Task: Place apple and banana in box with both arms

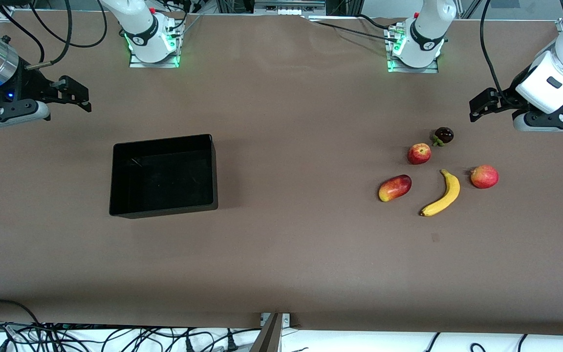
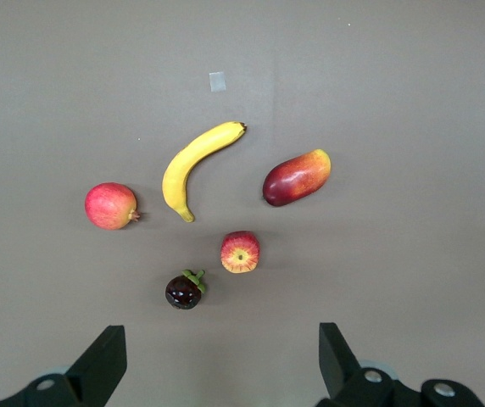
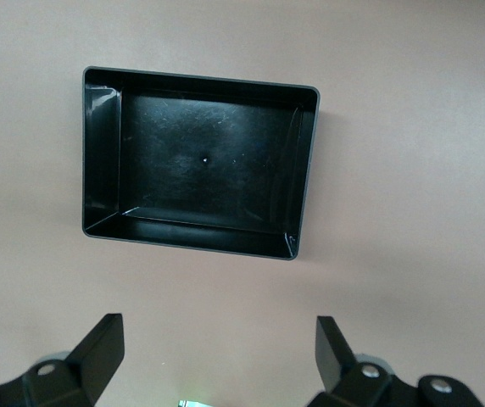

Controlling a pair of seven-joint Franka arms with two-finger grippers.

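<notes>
My left gripper (image 1: 477,107) hangs in the air over bare table at the left arm's end, fingers spread wide and holding nothing; my right gripper (image 1: 78,95) hangs over bare table at the right arm's end, just as wide and just as empty. The box (image 1: 164,209) sits open and empty toward the right arm's end, well apart from all the fruit.

The apple (image 1: 419,153) lies in the cluster at the left arm's end, just beside a dark mangosteen (image 1: 443,135), with the banana (image 1: 443,193) nearer the front camera, between a mango (image 1: 394,188) and a pink-red round fruit (image 1: 484,176).

I judge the apple light, firm and smooth (it may roll if nudged off-centre), so I would close across its widest girth, coming straight down with its stem dimple (image 2: 241,255) between my fingers. The banana looks light and stiff enough but curved; I would take it across the thick middle of the curve, fingers square to its length, since a hold near a tip would likely let it swing.
</notes>
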